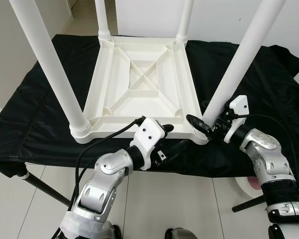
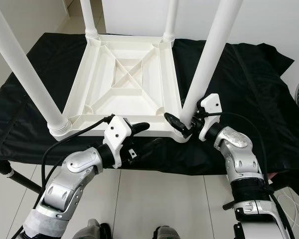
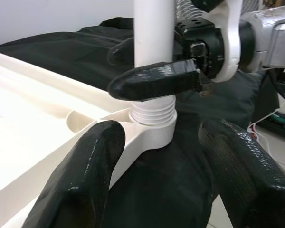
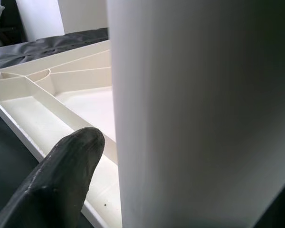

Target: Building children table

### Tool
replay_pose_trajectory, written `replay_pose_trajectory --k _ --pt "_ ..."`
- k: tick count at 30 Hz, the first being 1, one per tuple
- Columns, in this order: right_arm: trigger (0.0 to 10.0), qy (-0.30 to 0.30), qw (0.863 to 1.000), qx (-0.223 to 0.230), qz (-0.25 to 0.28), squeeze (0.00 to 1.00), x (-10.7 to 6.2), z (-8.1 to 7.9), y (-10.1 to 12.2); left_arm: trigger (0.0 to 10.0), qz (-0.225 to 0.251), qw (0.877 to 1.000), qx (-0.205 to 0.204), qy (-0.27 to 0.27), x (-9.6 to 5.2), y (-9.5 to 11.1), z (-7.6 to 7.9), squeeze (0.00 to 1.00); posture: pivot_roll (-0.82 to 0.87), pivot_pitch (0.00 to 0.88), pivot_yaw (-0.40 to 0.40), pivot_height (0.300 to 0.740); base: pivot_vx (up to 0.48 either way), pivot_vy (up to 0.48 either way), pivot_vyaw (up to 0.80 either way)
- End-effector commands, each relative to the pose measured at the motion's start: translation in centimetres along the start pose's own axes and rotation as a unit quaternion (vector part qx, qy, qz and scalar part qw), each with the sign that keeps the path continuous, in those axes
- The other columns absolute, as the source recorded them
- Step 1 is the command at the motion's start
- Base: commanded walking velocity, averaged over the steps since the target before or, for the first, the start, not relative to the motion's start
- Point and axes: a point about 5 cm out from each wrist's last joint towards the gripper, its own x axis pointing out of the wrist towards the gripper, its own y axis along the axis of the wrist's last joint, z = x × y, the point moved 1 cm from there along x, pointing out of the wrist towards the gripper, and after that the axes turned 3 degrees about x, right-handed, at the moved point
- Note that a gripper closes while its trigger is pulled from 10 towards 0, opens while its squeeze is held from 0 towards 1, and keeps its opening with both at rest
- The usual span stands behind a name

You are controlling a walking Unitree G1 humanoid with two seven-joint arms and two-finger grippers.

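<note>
Nearest the robot, at the front edge of the upturned white tabletop (image 1: 142, 82), both arms are busy. That tabletop is our landmark: it lies upside down on a black cloth (image 1: 40, 114) spread over the work surface, ribbed underside facing up, so the legs can go in from above. The left hand (image 1: 172, 137) sits just off the tabletop's near edge, toward its near right corner, fingers spread wide and gripping nothing; from its wrist camera the two black fingers (image 3: 80, 175) frame the corner socket (image 3: 152, 130), which looks like it is standing by to steady that corner. At that same corner the right hand (image 2: 185, 124) is wrapped around the base of the near right leg (image 1: 239, 64), one finger (image 3: 154, 81) lying across the pole just above its threaded collar. My read is that it holds low there to seat or twist the leg into the socket, where the leverage matters. Over at the near left corner another leg (image 1: 52, 64) already stands in its socket, and at the two far corners a far left leg (image 1: 102, 20) and a far right leg (image 1: 184, 20) rise upright too. So four legs are up, and the last joint seems to be getting its tightening. No brand, label or lettering can be read anywhere on the plastic or the arms.
</note>
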Motion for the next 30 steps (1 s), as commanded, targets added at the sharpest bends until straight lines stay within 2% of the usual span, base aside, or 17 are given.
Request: replay_pose_trajectory --k 1,2,3,9,10,18,19,20,21,23,24,25,27,28,30 --pt "4.8 0.018 1.000 -0.003 -0.010 0.00 0.7 -0.6 -0.4 10.0 0.000 1.000 0.002 0.002 -0.1 0.1 0.0 0.00 -0.09 0.089 -0.009 0.740 0.000 0.000 0.00" --pt "4.8 0.018 1.000 -0.003 -0.010 0.00 0.7 -0.6 -0.4 10.0 0.000 1.000 0.002 0.002 -0.1 0.1 0.0 0.00 -0.09 0.089 -0.009 0.740 0.000 0.000 0.00" --pt "3.1 0.019 1.000 -0.002 -0.010 0.00 0.6 -0.6 -0.6 10.0 0.002 1.000 0.004 0.003 0.0 0.2 0.0 0.00 -0.09 0.086 0.001 0.740 0.000 0.000 0.00" --pt "3.1 0.019 1.000 -0.001 -0.010 0.00 0.6 -0.6 -0.8 10.0 0.003 1.000 0.005 0.003 0.1 0.3 0.0 0.00 -0.09 0.086 0.001 0.740 0.000 0.000 0.00" --pt "0.0 0.019 1.000 0.000 -0.010 0.00 0.5 -0.6 -0.9 10.0 0.003 1.000 0.004 0.003 0.1 0.3 0.1 0.00 -0.09 0.086 0.008 0.740 0.000 0.000 0.00" --pt "0.0 0.017 1.000 0.004 -0.011 0.00 0.4 -0.8 -1.2 10.0 0.005 1.000 0.002 0.006 0.2 0.4 0.0 0.00 -0.10 0.087 0.012 0.740 0.000 0.000 0.00" --pt "3.6 0.011 1.000 0.002 -0.011 0.00 0.4 -0.9 -1.2 10.0 0.005 1.000 0.002 0.008 0.2 0.4 -0.1 0.00 -0.10 0.086 0.011 0.740 0.000 0.000 0.00" --pt "3.6 0.011 1.000 0.002 -0.011 0.00 0.4 -0.9 -1.2 10.0 0.005 1.000 0.002 0.008 0.2 0.4 -0.1 0.00 -0.10 0.086 0.011 0.740 0.000 0.000 0.00" --pt "10.0 -0.008 1.000 0.008 -0.008 0.00 0.6 -1.0 -1.2 10.0 0.006 1.000 0.002 0.010 0.3 0.5 -0.1 0.00 -0.10 0.084 0.010 0.740 0.000 0.000 0.00" --pt "10.0 -0.008 1.000 0.008 -0.008 0.00 0.6 -1.0 -1.2 10.0 0.006 1.000 0.002 0.010 0.3 0.5 -0.1 0.00 -0.10 0.084 0.010 0.740 0.000 0.000 0.00" --pt "10.0 -0.034 0.999 0.009 -0.007 0.00 0.8 -1.1 -1.2 10.0 0.007 1.000 0.002 0.012 0.3 0.5 -0.1 0.00 -0.10 0.084 0.010 0.740 0.000 0.000 0.00" --pt "10.0 -0.034 0.999 0.009 -0.007 0.00 0.8 -1.1 -1.2 10.0 0.007 1.000 0.002 0.012 0.3 0.5 -0.1 0.00 -0.10 0.084 0.010 0.740 0.000 0.000 0.00" --pt "10.0 -0.110 0.994 0.019 -0.011 0.00 1.1 -1.2 -1.5 10.0 0.010 1.000 0.001 0.016 0.5 0.5 -0.1 0.00 -0.10 0.081 0.007 0.740 0.000 0.000 0.00" --pt "10.0 -0.110 0.994 0.019 -0.011 0.00 1.1 -1.2 -1.5 10.0 0.010 1.000 0.001 0.016 0.5 0.5 -0.1 0.00 -0.10 0.081 0.007 0.740 0.000 0.000 0.00" --pt "10.0 -0.162 0.986 0.024 -0.010 0.00 1.2 -1.7 -1.6 10.0 0.012 1.000 0.000 0.017 0.5 0.6 -0.1 0.00 -0.10 0.080 0.008 0.740 0.000 0.000 0.00"
